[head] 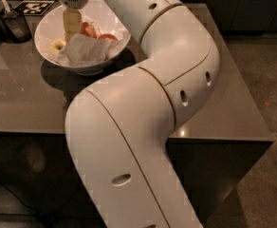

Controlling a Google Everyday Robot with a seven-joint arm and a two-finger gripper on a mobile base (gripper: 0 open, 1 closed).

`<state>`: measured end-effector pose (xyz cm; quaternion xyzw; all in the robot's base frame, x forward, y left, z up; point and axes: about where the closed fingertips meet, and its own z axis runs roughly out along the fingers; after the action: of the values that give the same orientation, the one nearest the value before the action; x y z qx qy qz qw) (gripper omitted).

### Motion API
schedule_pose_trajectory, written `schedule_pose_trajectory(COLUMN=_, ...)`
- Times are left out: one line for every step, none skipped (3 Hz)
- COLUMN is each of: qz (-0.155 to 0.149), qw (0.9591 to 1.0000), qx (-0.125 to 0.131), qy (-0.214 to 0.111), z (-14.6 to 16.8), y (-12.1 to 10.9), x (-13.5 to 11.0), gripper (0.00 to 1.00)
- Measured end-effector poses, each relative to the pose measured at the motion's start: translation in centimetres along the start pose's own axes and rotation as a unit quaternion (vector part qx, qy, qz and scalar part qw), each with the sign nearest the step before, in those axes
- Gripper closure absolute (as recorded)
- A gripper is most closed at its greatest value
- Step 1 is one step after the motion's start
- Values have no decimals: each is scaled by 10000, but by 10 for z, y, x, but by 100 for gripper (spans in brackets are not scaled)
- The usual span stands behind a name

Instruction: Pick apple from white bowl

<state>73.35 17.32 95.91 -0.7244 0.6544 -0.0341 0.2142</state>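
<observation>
The white bowl [48,56] stands at the far left of the dark table, lined with crumpled white paper [86,51]. A reddish-pink apple [87,30] lies in it toward the back, with more red showing beside it to the right [107,37]. A paler yellow apple [58,45] lies at the bowl's left. My gripper [72,32] points down at a tilt into the bowl, just left of the reddish apple and right of the yellow one. My white arm [176,65] reaches across the table and hides the bowl's back right rim.
A dark container with a utensil [13,25] stands left of the bowl. A black-and-white marker tag [32,7] lies behind it. The glossy grey table [233,113] ends at front and right edges, with carpeted floor [266,80] to the right.
</observation>
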Motion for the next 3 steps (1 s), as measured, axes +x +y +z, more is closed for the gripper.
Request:
schedule_pose_trajectory(qz=65, qw=10000, qx=49, qy=-51, z=1, y=-6, x=1, gripper=0)
schedule_pose_trajectory(qz=146, qw=9998, qx=33, qy=-107, z=5, y=-12, x=4, gripper=0)
schedule_pose_trajectory(qz=183, qw=9998, qx=-9, qy=-118, z=13, y=-15, x=7, gripper=0)
